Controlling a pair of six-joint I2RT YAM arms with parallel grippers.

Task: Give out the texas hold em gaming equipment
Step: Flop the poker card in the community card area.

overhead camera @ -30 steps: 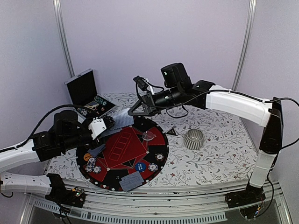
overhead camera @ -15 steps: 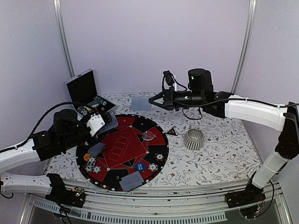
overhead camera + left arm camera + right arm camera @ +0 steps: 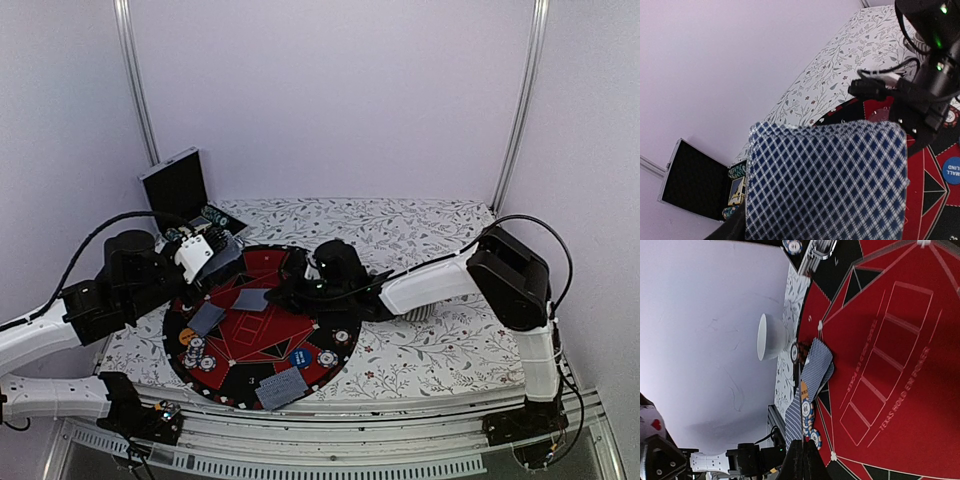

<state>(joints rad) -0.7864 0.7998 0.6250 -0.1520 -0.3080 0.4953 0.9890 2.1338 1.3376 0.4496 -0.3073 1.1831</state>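
Observation:
My right gripper [image 3: 272, 296] is low over the back right of the round red and black poker mat [image 3: 270, 330], shut on one blue-backed card [image 3: 250, 298]. The right wrist view shows this card [image 3: 794, 415] edge-on between the closed fingers [image 3: 802, 442]. My left gripper [image 3: 205, 262] hovers at the mat's back left, holding the deck of cards [image 3: 225, 257]. The deck's checked back [image 3: 825, 185] fills the left wrist view and hides the fingers. Dealt cards [image 3: 205, 318] lie on the mat's left and more cards [image 3: 283, 388] at its front. Striped chips [image 3: 195, 350] sit beside an orange disc [image 3: 186, 337].
An open black case [image 3: 180, 190] with chips stands at the back left. A blue disc [image 3: 300, 357] and single chips [image 3: 327, 358] lie on the mat's front right. The right arm [image 3: 430, 285] stretches across the mat's right side, covering most of the ribbed silver cup [image 3: 422, 313].
The right arm swung from the table's back down onto the mat, carrying the card it drew from the deck. The left gripper drew back a little to the left with the deck.

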